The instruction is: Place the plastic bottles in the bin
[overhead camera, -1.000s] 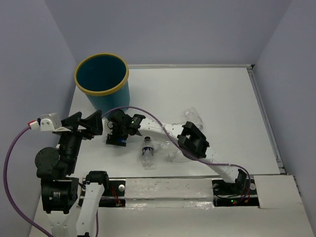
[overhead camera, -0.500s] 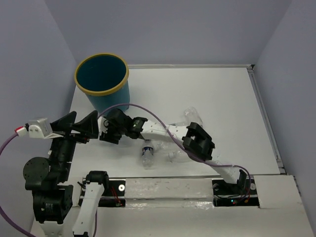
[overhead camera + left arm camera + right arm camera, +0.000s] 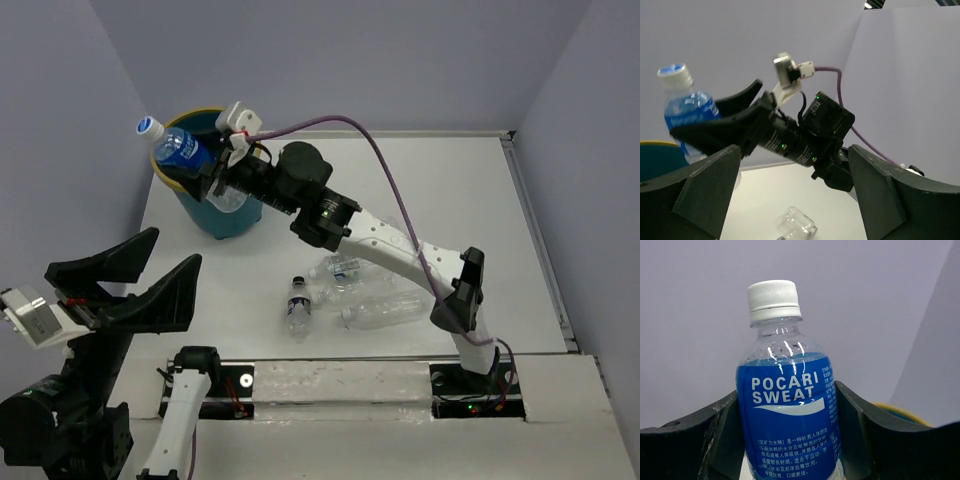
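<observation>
At least five plastic bottles appear in the top external view. The right gripper (image 3: 207, 167) is clamped on the blue-labelled bottle (image 3: 180, 150), which overlaps the yellow rim of the bin (image 3: 215, 205) on the bin's 10 o'clock side, its white cap pointing to 10 o'clock past the rim. The bin stands at the 10 o'clock corner of the table (image 3: 450, 200). At 6 o'clock on the table lie a small labelled bottle (image 3: 298, 306) and at least three clear bottles, close together. The left gripper (image 3: 135, 285) sits at 8 o'clock, fingers apart, nothing between them. In the left wrist view, the left gripper (image 3: 790, 200) frames the scene with its fingers spread; the right gripper (image 3: 705, 132) grips the blue-labelled bottle (image 3: 685, 115) at 9 o'clock, above the bin (image 3: 655, 157). One clear bottle (image 3: 797, 227) lies at 6 o'clock. In the right wrist view, the blue-labelled bottle (image 3: 785, 410) stands cap-up at centre, marked POCARI SWEAT, pressed between both fingers (image 3: 715, 440). The rim of the bin (image 3: 895, 411) shows at 4 o'clock.
</observation>
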`<action>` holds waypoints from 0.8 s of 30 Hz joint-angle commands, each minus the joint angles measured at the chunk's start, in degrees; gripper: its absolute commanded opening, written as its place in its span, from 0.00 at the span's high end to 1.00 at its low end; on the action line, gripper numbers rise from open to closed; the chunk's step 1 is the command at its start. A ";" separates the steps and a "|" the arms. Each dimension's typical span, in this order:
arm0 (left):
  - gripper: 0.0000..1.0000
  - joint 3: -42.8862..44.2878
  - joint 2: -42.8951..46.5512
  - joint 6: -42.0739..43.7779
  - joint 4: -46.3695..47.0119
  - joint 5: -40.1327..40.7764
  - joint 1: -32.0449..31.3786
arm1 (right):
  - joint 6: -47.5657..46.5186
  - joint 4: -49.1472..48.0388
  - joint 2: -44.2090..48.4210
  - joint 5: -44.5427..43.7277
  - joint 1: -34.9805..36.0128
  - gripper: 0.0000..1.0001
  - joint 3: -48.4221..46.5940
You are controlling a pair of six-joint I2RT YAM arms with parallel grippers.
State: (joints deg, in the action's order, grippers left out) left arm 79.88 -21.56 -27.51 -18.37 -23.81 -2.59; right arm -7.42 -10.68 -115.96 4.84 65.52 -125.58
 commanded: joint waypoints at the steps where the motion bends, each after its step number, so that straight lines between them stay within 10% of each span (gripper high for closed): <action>1: 0.01 -5.16 -0.41 -2.20 1.85 -3.52 -0.31 | 7.24 -17.60 -5.84 -3.08 -3.81 0.59 -4.84; 8: 0.01 -13.24 -0.41 -1.94 1.94 -2.38 -1.10 | 19.18 -28.24 -25.35 -3.87 -11.81 0.64 -30.58; 17: 0.01 -18.00 -1.90 0.35 2.81 -2.20 -2.24 | 24.56 -33.01 -31.43 -6.51 -15.24 0.61 -30.78; 24: 0.01 -21.43 -1.91 -0.70 3.08 -5.10 -2.33 | 24.91 -28.18 -28.35 -1.33 -15.24 0.10 -24.45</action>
State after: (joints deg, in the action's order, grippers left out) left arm 59.77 -22.52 -27.99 -18.26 -25.41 -4.56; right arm 16.43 -36.88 -148.38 -0.34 49.28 -150.91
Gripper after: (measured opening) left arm 0.989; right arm 0.847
